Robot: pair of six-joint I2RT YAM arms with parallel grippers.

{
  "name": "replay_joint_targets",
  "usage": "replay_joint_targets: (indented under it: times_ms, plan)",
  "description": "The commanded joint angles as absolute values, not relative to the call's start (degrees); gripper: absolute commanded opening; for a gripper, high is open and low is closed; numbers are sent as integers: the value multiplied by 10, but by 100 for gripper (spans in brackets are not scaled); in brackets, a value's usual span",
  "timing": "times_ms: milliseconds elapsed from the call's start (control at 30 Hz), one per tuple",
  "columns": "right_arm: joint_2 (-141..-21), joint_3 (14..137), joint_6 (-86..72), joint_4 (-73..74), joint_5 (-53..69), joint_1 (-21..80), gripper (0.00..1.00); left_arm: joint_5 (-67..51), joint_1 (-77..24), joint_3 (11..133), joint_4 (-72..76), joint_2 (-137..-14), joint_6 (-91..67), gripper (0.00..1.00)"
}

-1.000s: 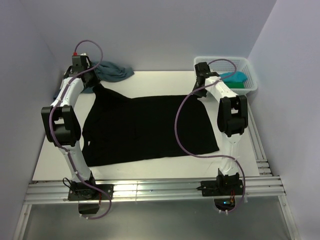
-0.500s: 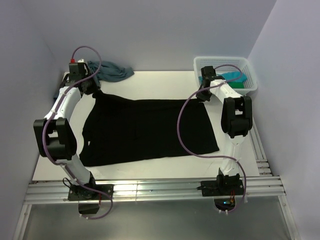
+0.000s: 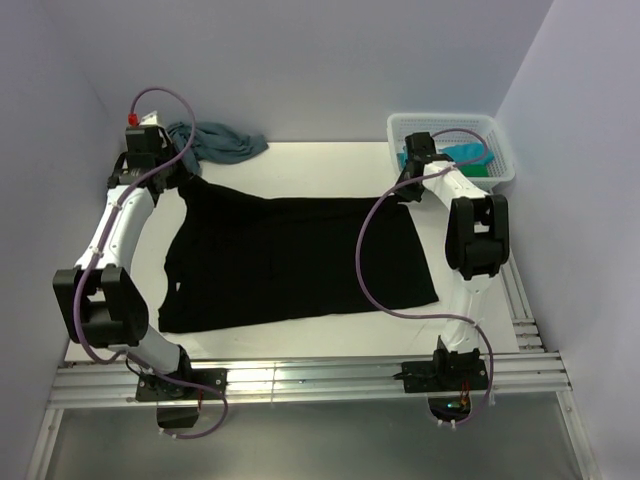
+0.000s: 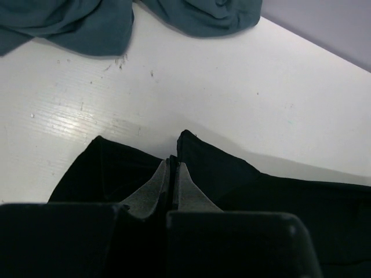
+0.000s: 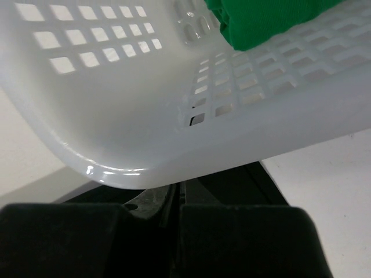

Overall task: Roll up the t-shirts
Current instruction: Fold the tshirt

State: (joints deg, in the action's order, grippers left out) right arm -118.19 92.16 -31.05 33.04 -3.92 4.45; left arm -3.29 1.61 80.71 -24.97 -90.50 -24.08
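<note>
A black t-shirt [image 3: 290,255] lies spread flat on the white table. My left gripper [image 3: 183,181] is shut on its far left corner; in the left wrist view the fingers [image 4: 155,184] pinch black cloth [image 4: 214,168]. My right gripper [image 3: 408,188] is shut on the shirt's far right corner, right under the basket wall; black cloth [image 5: 243,179] shows by the jaws. A grey-teal t-shirt [image 3: 225,141] lies crumpled at the back left, also in the left wrist view [image 4: 87,20]. Turquoise [image 3: 466,153] and green [image 3: 482,168] tees lie in the basket; the green one also shows in the right wrist view [image 5: 261,17].
A white mesh basket [image 3: 500,140] stands at the back right corner, close over my right gripper in the right wrist view [image 5: 133,116]. Walls close in the table on the left, back and right. A metal rail [image 3: 300,380] runs along the near edge.
Both grippers have moved slightly toward the front of the table. The left arm has bent more and drawn back to the left.
</note>
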Motion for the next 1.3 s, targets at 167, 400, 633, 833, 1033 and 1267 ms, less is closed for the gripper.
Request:
replay_joint_targets:
  times_ms: [167, 400, 633, 833, 1033, 1267]
  plan:
    - [-1124, 875, -296, 258, -38, 37, 0, -26, 14, 773, -253, -840, -241, 0]
    - [-1097, 839, -296, 219, -25, 39, 0, -20, 14, 759, -270, -816, -240, 0]
    - [-1076, 804, -296, 179, -25, 40, 0, -18, 14, 751, -286, -800, -247, 1]
    - [-1052, 768, -293, 153, -32, 48, 0, -25, 14, 734, -287, -781, -257, 0]
    - [-1035, 739, -287, 138, -31, 54, 0, -27, 14, 713, -298, -756, -262, 0]
    - [-1019, 708, -294, 140, -40, 65, 0, -33, 14, 688, -307, -730, -270, 0]
